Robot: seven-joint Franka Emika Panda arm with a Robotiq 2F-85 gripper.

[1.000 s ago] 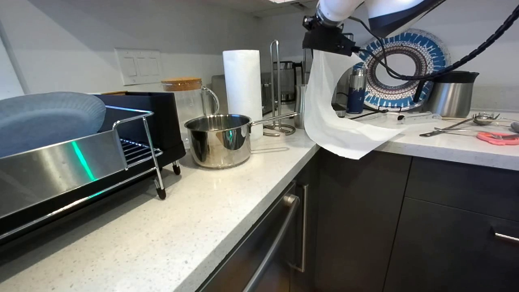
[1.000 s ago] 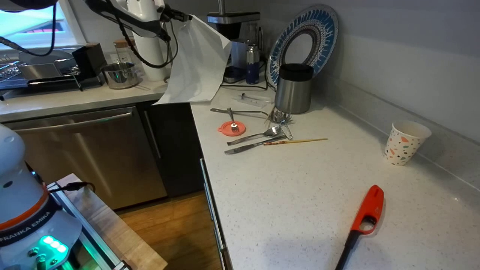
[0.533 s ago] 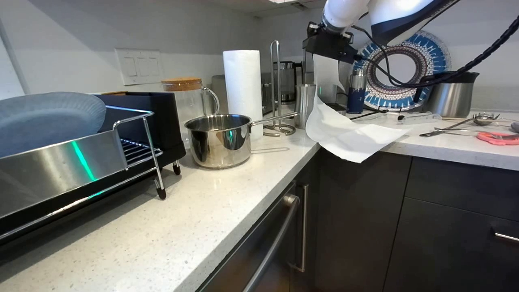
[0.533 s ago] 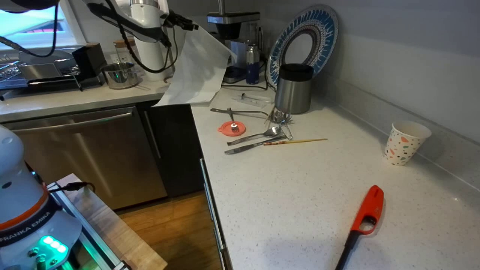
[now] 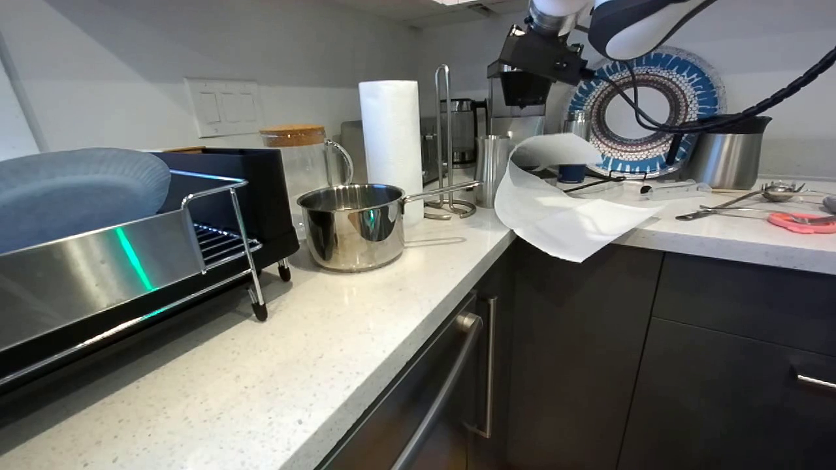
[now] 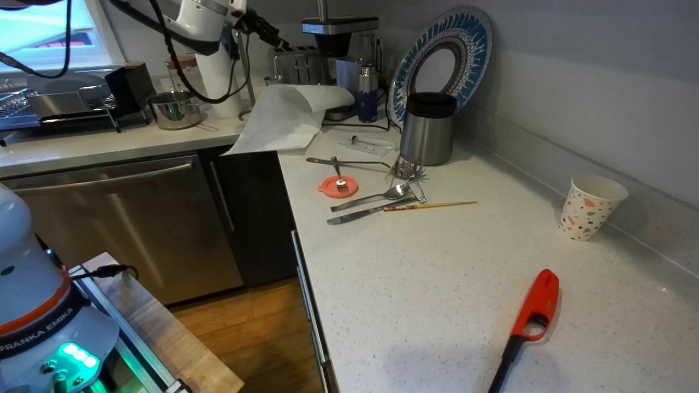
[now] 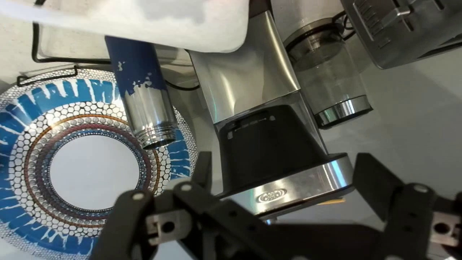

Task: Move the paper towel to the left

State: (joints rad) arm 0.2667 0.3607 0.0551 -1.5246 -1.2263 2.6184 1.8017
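The paper towel (image 5: 568,228) lies loose at the inner corner of the counter (image 6: 437,262), creased and floppy, its front part hanging over the edge before a dark cabinet (image 5: 575,313) and its back part curling up and over. In both exterior views it shows to the right of the steel pot (image 5: 353,232) and the upright paper roll (image 5: 392,137).

The gripper (image 7: 283,173) hangs above the paper towel at the end of the arm (image 6: 199,24), apart from it. In the wrist view its fingers (image 7: 377,186) are spread wide and free of the paper towel, with the coffee machine (image 7: 267,144) in sight through the gap. A rounded end of the paper towel crosses the top of that view, in front of the blue bottle (image 7: 142,95); whether it touches the bottle I cannot tell.

A toaster (image 6: 300,66) stands near the coffee machine. The large patterned plate (image 6: 474,49) stands on its edge by the wall (image 6: 579,82), behind a steel jug (image 6: 428,134).

In an exterior view a fork (image 6: 338,173) rests across a coral disc (image 6: 327,188), and a spoon (image 6: 394,192), a knife (image 6: 357,215) and a thin stick (image 6: 431,206) lie close by. A spotted cup (image 6: 590,213) stands near the wall, while a red lighter (image 6: 538,300) lies well apart from the fork. The dish rack (image 5: 98,271) holds a blue dish (image 5: 78,189), and the steel pot stands just beside the rack.
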